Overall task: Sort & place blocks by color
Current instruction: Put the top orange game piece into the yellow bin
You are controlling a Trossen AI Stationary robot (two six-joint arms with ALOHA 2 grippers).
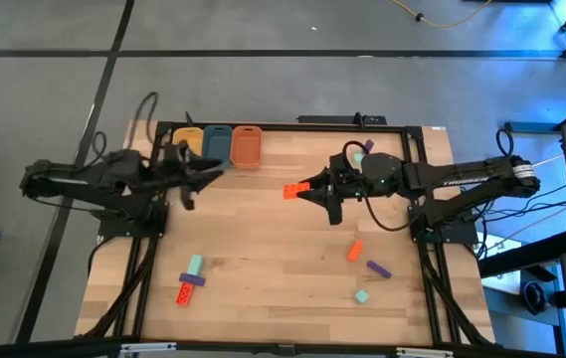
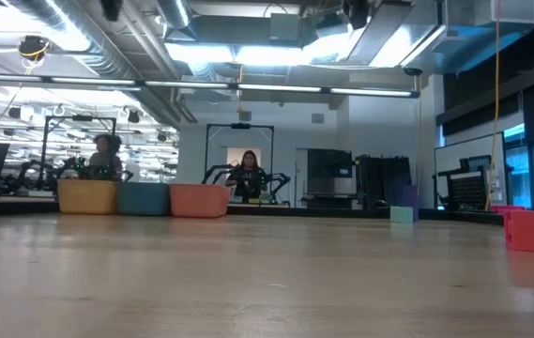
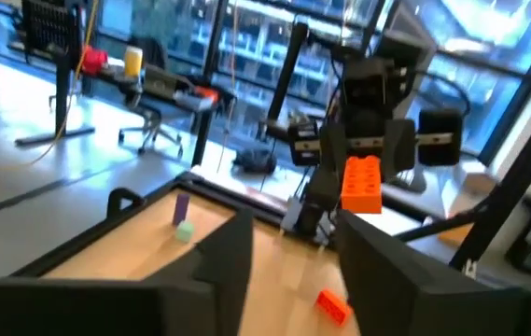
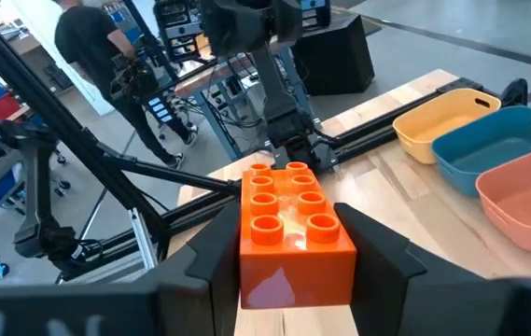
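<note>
Honestly, the right tool (image 1: 314,189) clamps an orange block (image 4: 293,229) above mid-desk, well short of the orange tub (image 1: 247,146), so a tilt could slip it, or it could clip the left tool (image 1: 195,174), fingers apart, near the tubs.

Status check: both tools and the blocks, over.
Right tool shut on orange-red studded plastic block, mid-table. Left tool open, empty, beside yellow, blue and orange tubs. Loose blocks remain on table; path clear.
</note>
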